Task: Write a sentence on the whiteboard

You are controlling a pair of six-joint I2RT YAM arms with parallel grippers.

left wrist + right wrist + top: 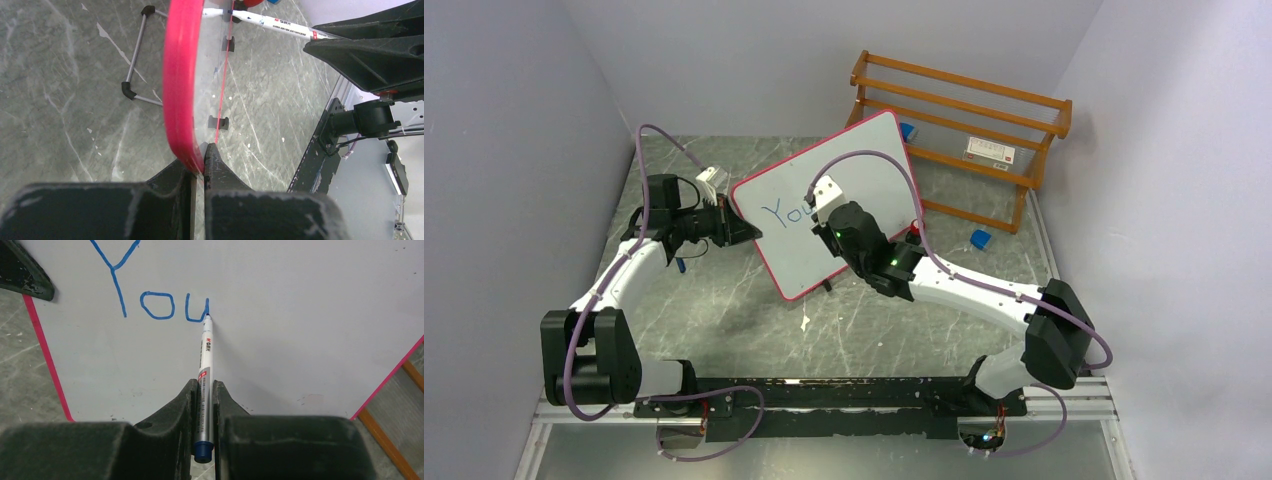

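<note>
From above, the whiteboard [874, 160] stands tilted at the centre of the frame on the grey desk [754, 320]. The sentence [786, 211] reads only "You" in blue. The left hand [749, 230] meets the board's left edge and the right hand [822, 212] sits over its face.

In the left wrist view, the left hand is clenched on the board's pink frame at bottom centre.

In the right wrist view, the right hand is grasping a marker [206, 355], its tip touching the end of the "u" at upper centre.

Robot lab cell: grey partition walls [524, 100], marbled tabletop [724, 320].
</note>
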